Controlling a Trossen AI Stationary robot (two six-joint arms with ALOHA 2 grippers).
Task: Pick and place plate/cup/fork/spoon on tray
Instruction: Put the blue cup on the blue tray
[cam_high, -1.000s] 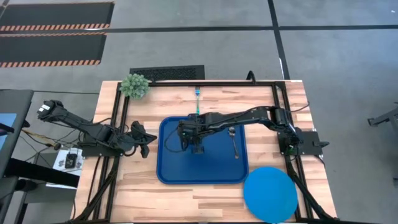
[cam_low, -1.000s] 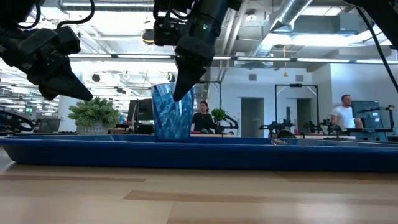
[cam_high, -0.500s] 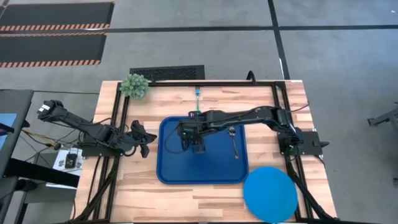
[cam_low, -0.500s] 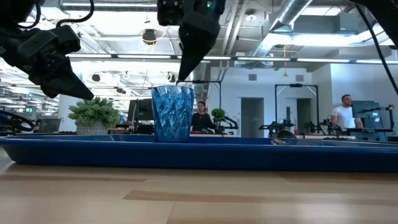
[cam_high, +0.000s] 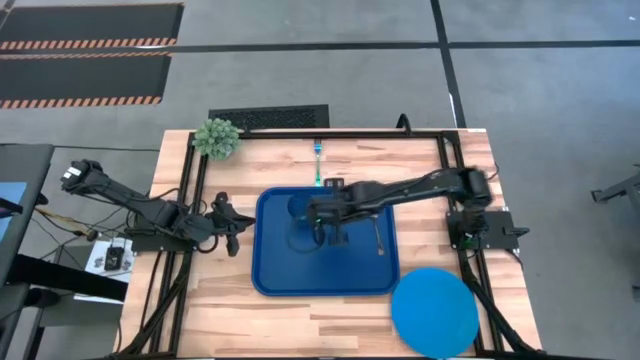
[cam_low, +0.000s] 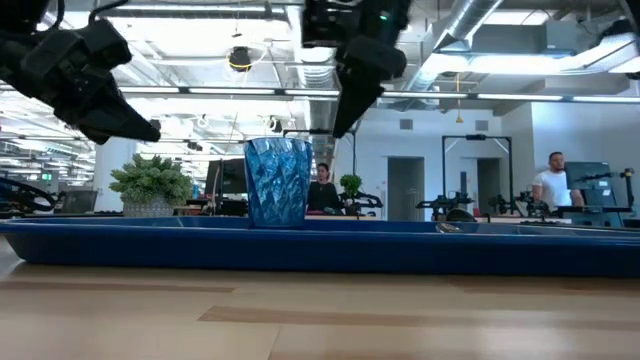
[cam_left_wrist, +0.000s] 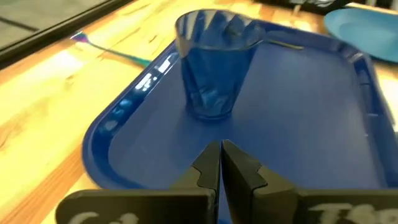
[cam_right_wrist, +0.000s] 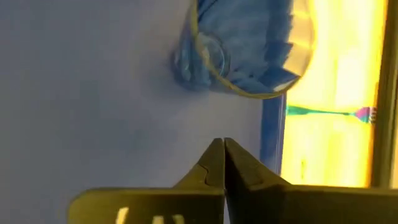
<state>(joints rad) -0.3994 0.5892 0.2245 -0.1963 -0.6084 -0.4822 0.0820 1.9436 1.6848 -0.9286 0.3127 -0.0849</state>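
We see the bright-blue round plate (cam_high: 434, 311) on the wooden table (cam_high: 330, 312), off the tray's near right corner. Dark-blue rectangular tray (cam_high: 270, 275) holds the faceted blue cup (cam_low: 277, 182) upright — free of the right pincer (cam_high: 335, 236), fingers pressed together, above the tray beside it. Dark-handled spoon (cam_high: 377, 233) on the tray's right side. Left pincer (cam_high: 232, 222) also closed, off the tray's left edge. Teal-handled fork (cam_high: 318, 164) lies on the table behind the tray.

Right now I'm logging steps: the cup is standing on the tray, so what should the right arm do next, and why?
Probably swing the right gripper to the right, away from the cup, over the tray. The cup stands upright there, the spoon lies on it, and the gripper is shut, holding nothing.
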